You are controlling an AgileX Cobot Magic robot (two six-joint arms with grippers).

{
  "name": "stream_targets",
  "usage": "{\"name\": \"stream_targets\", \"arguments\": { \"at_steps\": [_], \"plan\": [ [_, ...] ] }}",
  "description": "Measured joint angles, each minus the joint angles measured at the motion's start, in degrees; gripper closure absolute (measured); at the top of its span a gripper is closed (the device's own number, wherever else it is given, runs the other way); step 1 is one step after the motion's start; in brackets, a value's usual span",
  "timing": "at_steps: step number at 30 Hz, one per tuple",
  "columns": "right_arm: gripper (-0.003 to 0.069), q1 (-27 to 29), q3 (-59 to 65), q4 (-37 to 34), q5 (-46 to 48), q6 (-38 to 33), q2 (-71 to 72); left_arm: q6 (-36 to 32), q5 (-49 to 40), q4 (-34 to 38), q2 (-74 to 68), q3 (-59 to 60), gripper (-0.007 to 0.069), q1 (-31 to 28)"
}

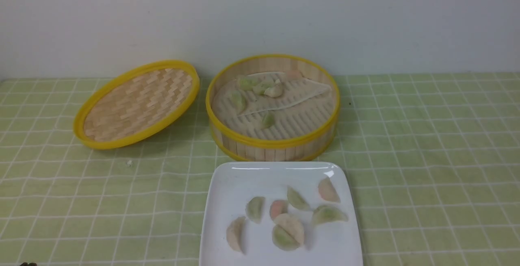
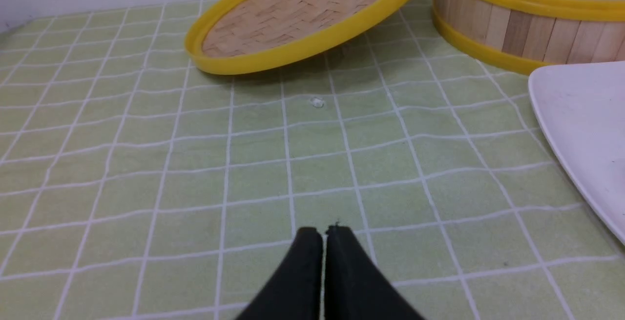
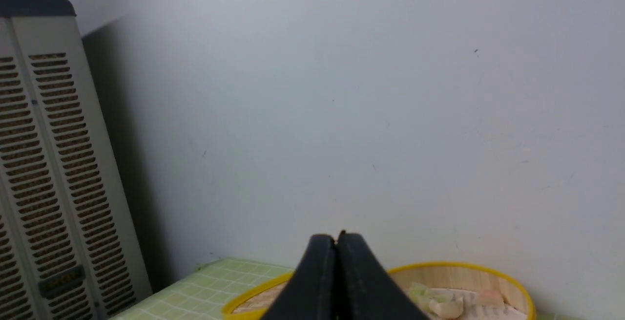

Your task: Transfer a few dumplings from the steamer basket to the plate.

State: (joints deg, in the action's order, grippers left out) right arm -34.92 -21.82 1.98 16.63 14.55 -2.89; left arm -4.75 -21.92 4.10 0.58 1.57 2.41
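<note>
The steamer basket (image 1: 273,140) stands at the table's middle back with several dumplings (image 1: 264,88) on its pale liner. The white plate (image 1: 231,184) lies just in front of it and holds several dumplings (image 1: 288,227). My left gripper (image 2: 323,232) is shut and empty, low over the cloth to the left of the plate (image 2: 581,129) and the basket (image 2: 517,32). My right gripper (image 3: 337,238) is shut and empty, raised and facing the wall, with the basket (image 3: 493,273) below it. Neither gripper shows in the front view.
The shallow woven lid (image 1: 136,103) leans tilted against the basket's left side; it also shows in the left wrist view (image 2: 302,14). A small white crumb (image 1: 129,163) lies on the green checked cloth. A grey vented unit (image 3: 53,173) stands by the wall.
</note>
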Motion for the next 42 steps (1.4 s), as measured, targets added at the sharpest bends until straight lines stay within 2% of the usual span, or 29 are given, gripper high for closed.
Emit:
{"name": "stream_targets", "arguments": {
  "at_steps": [6, 13, 16, 17, 18, 20, 22, 27, 31, 42],
  "plan": [
    [0.0673, 0.0, 1.8, -5.8, 0.1, -7.6, 0.0, 0.0, 0.0, 0.0, 0.0, 0.0, 0.0631, 0.0],
    [0.0673, 0.3, 4.7, -4.5, 0.5, -9.3, 1.7, 0.0, 0.0, 0.0, 0.0, 0.0, 0.0631, 0.0],
    [0.0673, 5.2, 8.0, -2.8, 0.8, -9.5, 3.4, 0.0, 0.0, 0.0, 0.0, 0.0, 0.0631, 0.0],
    [0.0673, 5.2, 8.2, -2.7, 0.8, -9.5, 3.5, 0.0, 0.0, 0.0, 0.0, 0.0, 0.0631, 0.0],
    [0.0673, 9.4, 10.4, -2.0, 1.1, -9.5, 3.5, 0.0, 0.0, 0.0, 0.0, 0.0, 0.0631, 0.0],
    [0.0673, 13.1, 12.2, -2.0, 1.7, -9.6, 3.5, 0.0, 0.0, 0.0, 0.0, 0.0, 0.0631, 0.0],
    [0.0673, 19.5, 16.8, -0.9, 2.5, -9.6, 3.5, 0.0, 0.0, 0.0, 0.0, 0.0, 0.0631, 0.0],
    [0.0673, 26.6, 23.1, -0.5, 3.9, -9.6, 3.5, 0.0, 0.0, 0.0, 0.0, 0.0, 0.0631, 0.0],
    [0.0673, 28.7, 23.2, -0.1, 4.6, -9.6, 3.5, 0.0, 0.0, 0.0, 0.0, 0.0, 0.0631, 0.0],
    [0.0673, 29.3, 23.2, 0.8, 4.9, -9.7, 3.5, 0.0, 0.0, 0.0, 0.0, 0.0, 0.0631, 0.0]
  ]
}}
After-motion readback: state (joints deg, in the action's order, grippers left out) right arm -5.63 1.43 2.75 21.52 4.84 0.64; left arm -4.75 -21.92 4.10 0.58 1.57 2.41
